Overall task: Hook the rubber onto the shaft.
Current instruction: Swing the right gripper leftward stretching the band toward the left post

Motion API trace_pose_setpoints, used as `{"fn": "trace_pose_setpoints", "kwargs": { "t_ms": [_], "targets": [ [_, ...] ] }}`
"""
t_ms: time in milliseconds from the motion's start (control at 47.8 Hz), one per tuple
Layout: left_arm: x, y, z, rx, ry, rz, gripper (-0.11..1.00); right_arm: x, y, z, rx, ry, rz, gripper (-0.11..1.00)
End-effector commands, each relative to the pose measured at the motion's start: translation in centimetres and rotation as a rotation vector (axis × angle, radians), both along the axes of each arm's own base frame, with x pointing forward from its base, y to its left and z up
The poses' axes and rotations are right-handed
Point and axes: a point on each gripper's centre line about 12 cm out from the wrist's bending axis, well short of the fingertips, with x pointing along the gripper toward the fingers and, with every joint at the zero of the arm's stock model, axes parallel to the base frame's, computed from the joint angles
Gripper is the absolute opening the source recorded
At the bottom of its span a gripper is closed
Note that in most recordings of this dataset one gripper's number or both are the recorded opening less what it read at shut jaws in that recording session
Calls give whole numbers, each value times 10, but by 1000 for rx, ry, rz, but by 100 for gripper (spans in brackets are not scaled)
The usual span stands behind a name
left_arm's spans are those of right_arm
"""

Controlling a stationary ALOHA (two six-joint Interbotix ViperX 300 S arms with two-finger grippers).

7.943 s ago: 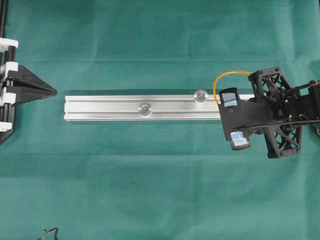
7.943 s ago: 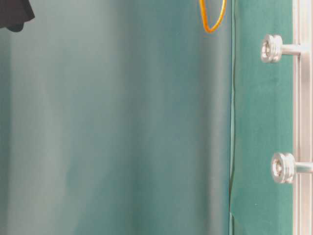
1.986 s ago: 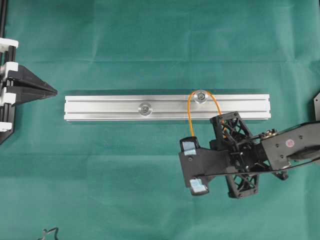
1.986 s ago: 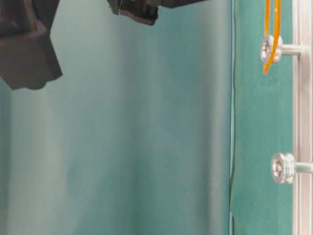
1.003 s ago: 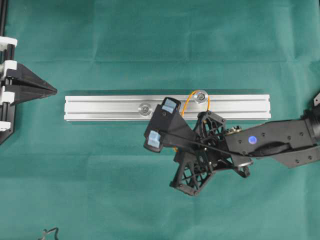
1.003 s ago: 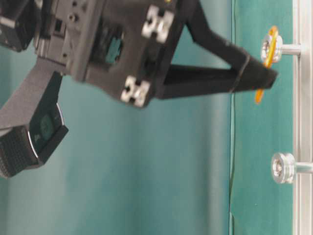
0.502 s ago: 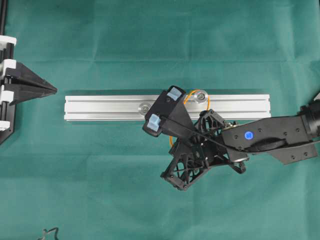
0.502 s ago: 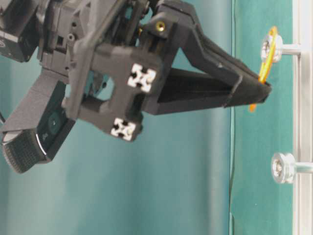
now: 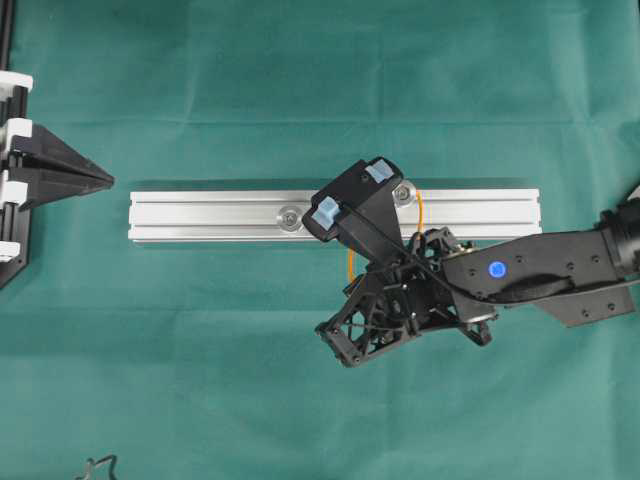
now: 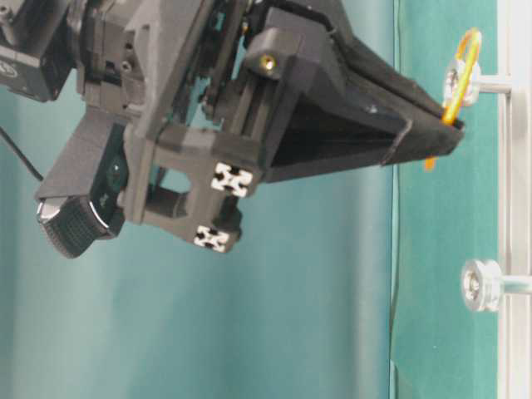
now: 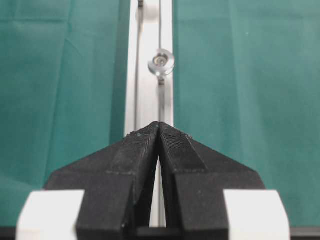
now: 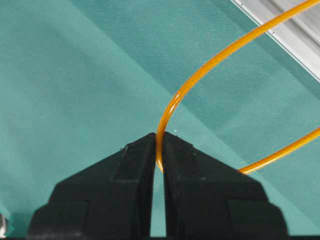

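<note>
Now right claw clenched on orange rubber band, looped near right shaft; keep tension, seat band below head.

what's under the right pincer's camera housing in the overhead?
Rail and part of the orange band running off the right shaft. The stretch of band beneath the housing is hidden.
</note>
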Motion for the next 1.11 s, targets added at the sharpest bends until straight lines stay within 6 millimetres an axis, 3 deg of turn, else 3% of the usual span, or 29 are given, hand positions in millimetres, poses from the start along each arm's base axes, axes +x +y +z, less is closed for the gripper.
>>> {"fn": "trace_pose_setpoints", "kwargs": {
  "t_ms": [0, 209, 564, 1087],
  "targets": [
    [3, 0, 13, 2, -34, -2, 0, 3, 2, 17, 17, -44, -3, 7],
    [3, 0, 13, 2, -35, -2, 0, 6, 0, 18, 20, -53, -12, 7],
    [3, 0, 13, 3, -35, -2, 0, 31, -24, 23, 6, -101, -58, 7],
    [3, 0, 13, 2, -34, -2, 0, 55, -46, 15, 5, -163, -96, 7]
  ]
}}
